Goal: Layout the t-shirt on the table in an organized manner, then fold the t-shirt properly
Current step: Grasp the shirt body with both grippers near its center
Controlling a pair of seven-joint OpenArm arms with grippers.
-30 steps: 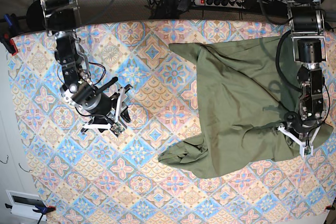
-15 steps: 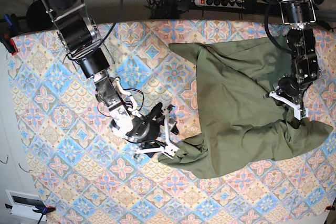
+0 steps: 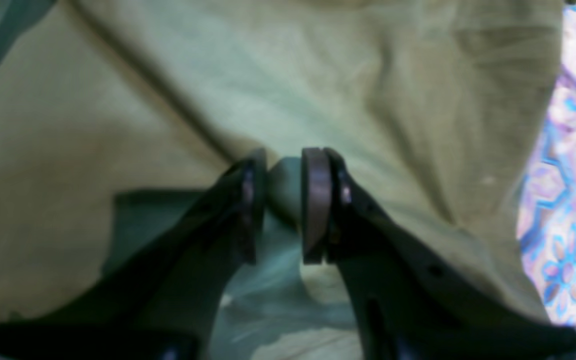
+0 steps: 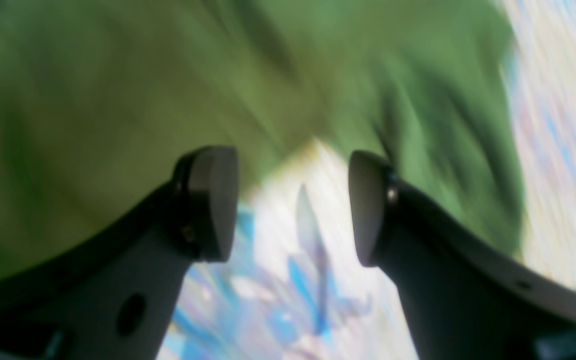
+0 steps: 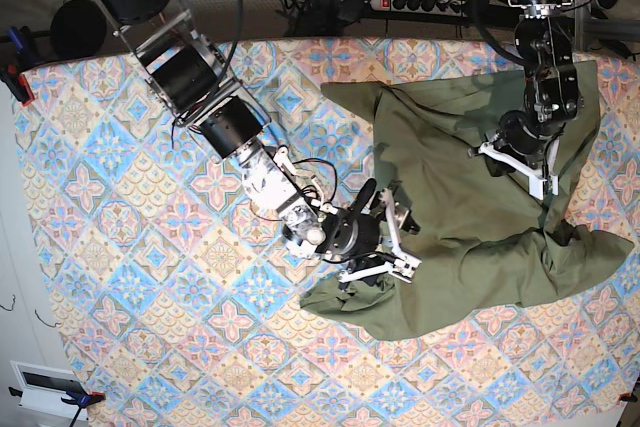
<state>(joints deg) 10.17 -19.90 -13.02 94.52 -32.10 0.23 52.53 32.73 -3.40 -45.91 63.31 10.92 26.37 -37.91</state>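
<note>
T-shirt (image 5: pixel 470 197), olive and rumpled, covers the right half of the table (image 5: pixel 120 277) in the base view, with the right gripper (image 5: pixel 395 237) at its left edge and the left gripper (image 5: pixel 515 162) over its upper right. Left wrist view: a narrow gap with nothing pinched between the pads. Right wrist view, badly blurred: jaws spread wide over the garment's edge, seemingly holding nothing.

- Our base view looks straight down on the whole table (image 5: pixel 120 277) from high above.
- Each wrist view peers past its own fingers, very near the t-shirt (image 3: pixel 318 75), blurred.
- All three share the green cloth.
</note>
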